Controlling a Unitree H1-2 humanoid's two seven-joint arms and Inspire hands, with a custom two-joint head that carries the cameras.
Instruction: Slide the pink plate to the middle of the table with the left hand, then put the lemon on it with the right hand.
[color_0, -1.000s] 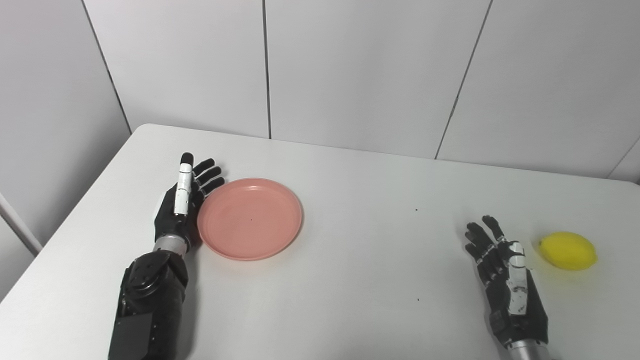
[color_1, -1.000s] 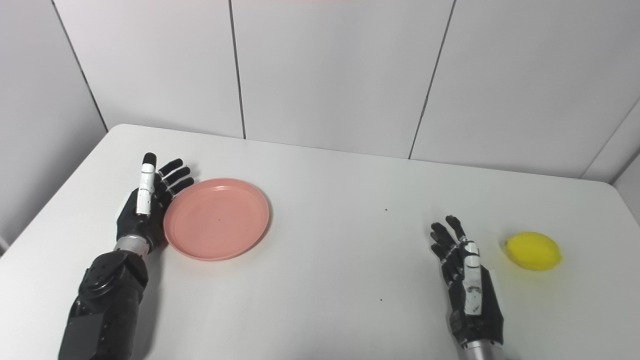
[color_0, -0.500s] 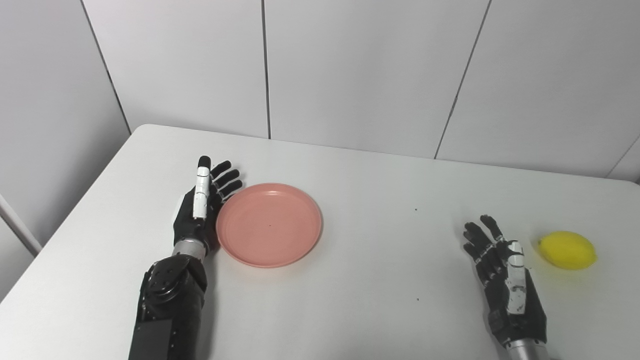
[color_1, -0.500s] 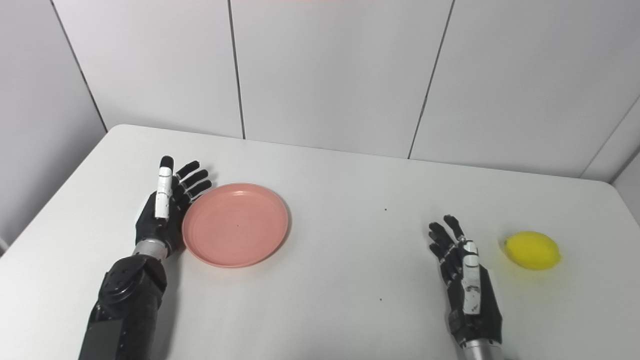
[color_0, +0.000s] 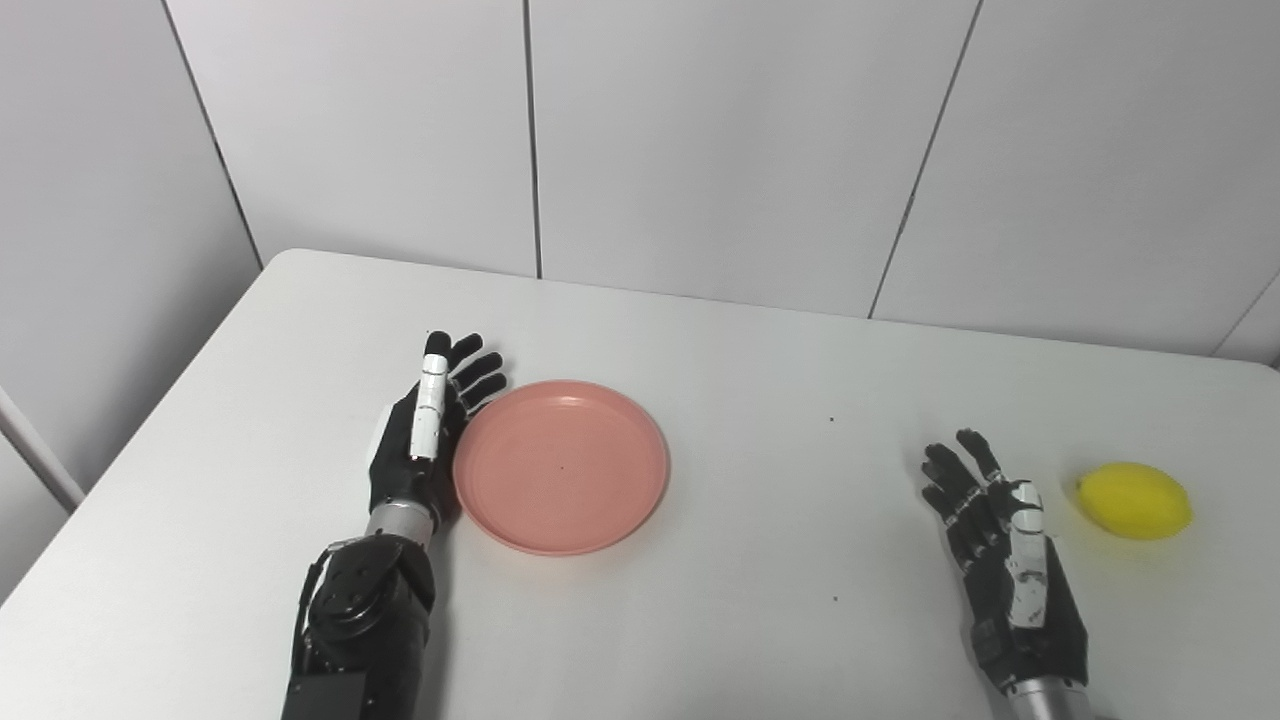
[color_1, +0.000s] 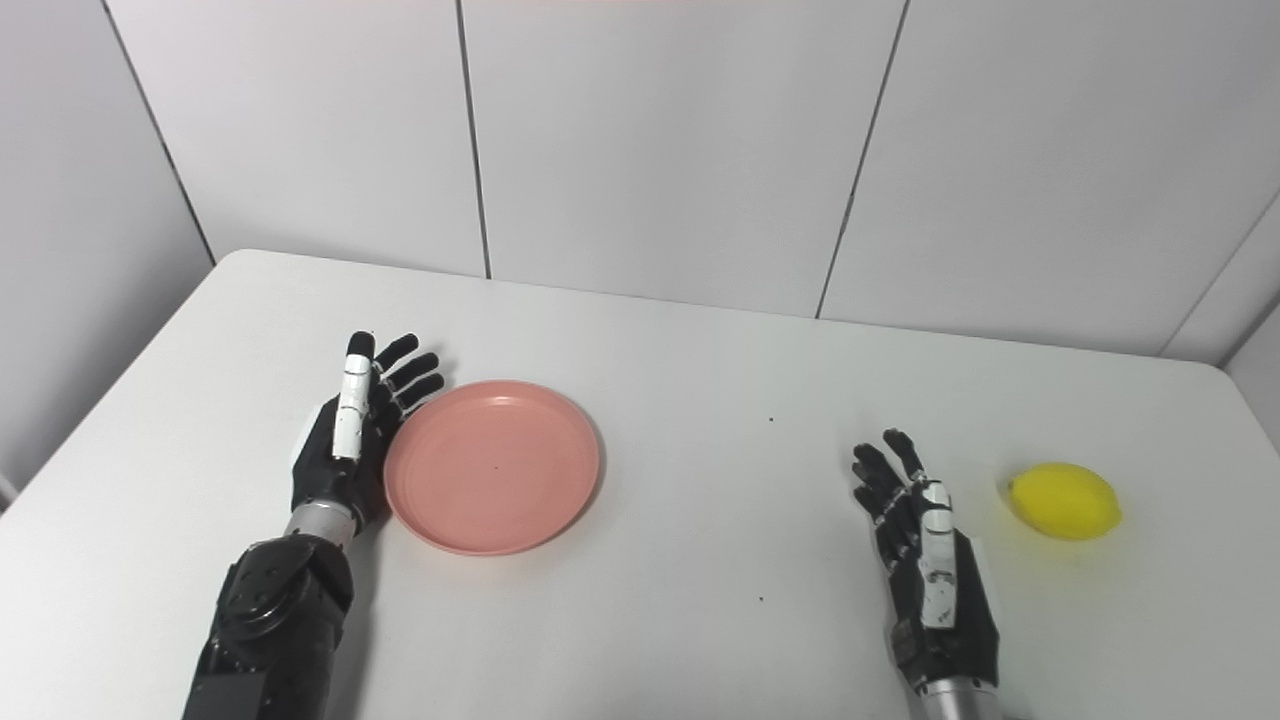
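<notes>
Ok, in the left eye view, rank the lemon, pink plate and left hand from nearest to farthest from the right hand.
1. lemon, just to the right hand's right, apart from it.
2. pink plate, left of the table's middle.
3. left hand, flat against the plate's far left rim.

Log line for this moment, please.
left robot hand: open, against plate edge | plate: left of centre | right robot hand: open, idle | lemon: on table
</notes>
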